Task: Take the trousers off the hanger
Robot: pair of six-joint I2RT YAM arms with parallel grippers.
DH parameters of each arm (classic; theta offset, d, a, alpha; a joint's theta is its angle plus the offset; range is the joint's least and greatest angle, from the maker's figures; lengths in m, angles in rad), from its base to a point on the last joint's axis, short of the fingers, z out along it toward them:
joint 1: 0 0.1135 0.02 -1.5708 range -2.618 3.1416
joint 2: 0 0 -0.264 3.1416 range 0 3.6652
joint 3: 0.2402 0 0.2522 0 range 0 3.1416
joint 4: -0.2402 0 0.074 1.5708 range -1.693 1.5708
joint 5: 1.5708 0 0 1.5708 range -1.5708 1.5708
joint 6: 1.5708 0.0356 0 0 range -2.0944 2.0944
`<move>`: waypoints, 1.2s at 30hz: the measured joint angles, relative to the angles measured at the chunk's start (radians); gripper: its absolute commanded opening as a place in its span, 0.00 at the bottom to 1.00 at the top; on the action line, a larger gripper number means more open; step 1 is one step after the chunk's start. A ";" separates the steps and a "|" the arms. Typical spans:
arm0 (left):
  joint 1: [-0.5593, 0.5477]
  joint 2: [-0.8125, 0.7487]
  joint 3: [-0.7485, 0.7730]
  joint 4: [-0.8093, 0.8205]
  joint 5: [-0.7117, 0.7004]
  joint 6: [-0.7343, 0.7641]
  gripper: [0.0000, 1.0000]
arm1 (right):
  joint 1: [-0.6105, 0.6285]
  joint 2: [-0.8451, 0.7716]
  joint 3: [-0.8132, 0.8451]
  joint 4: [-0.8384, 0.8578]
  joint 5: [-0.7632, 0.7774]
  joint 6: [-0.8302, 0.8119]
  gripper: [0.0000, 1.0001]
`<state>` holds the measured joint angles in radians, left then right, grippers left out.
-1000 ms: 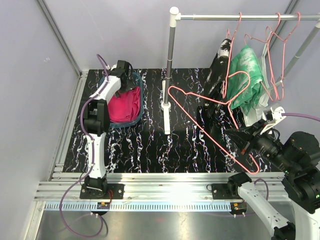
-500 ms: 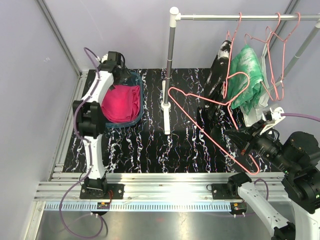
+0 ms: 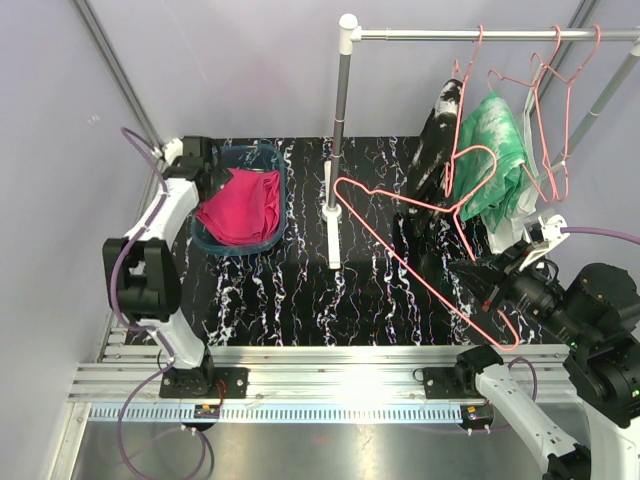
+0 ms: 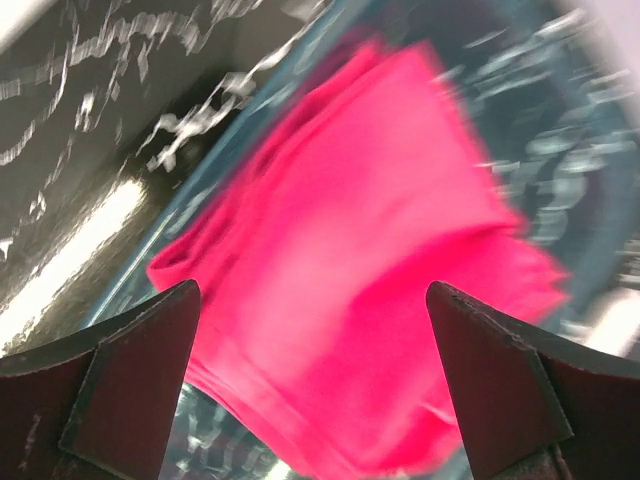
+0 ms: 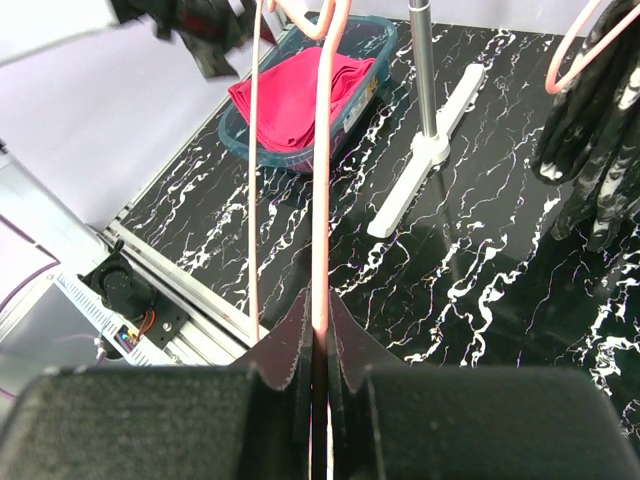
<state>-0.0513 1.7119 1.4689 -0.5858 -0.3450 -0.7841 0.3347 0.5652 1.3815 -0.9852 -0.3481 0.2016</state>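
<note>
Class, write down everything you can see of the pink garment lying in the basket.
The pink trousers are plain magenta cloth, soft-looking, loosely folded and rumpled. They lie in the teal basket on the far left of the table. Only the basket touches them; the open left gripper hovers above.

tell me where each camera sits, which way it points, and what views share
top external: fixed above and behind the arms, looking down over the table; both arms show, bases at the bottom.
left wrist: on the left arm, looking down into the basket at the pink trousers; the open left gripper frames the view.
right wrist: on the right arm, looking across the table toward the basket; the right gripper is shut on a hanger.
shared: all three show the pink trousers in the basket.
</note>
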 measured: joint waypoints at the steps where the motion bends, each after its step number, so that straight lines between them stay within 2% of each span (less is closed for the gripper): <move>1: 0.005 0.021 -0.029 0.014 0.003 -0.003 0.99 | 0.000 0.000 0.000 0.000 -0.002 0.000 0.00; 10: -0.003 0.041 -0.339 0.172 0.023 -0.093 0.99 | 0.000 0.013 0.004 -0.002 0.017 0.000 0.00; 20: 0.005 -0.008 -0.356 0.169 0.074 -0.101 0.99 | 0.000 0.148 0.114 -0.032 0.203 -0.061 0.00; 27: 0.009 -0.192 -0.276 0.082 0.167 -0.046 0.99 | 0.000 0.284 0.153 0.013 0.327 -0.132 0.00; 31: 0.008 -0.350 -0.211 0.034 0.189 0.008 0.99 | 0.000 0.375 0.183 0.095 0.370 -0.177 0.00; 36: 0.008 -0.578 -0.207 -0.027 0.195 0.104 0.99 | 0.000 0.459 0.204 0.227 0.400 -0.212 0.00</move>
<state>-0.0429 1.1343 1.2617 -0.6125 -0.1501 -0.6800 0.3347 1.0245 1.5856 -0.7586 0.0521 -0.0101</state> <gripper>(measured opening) 0.987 0.088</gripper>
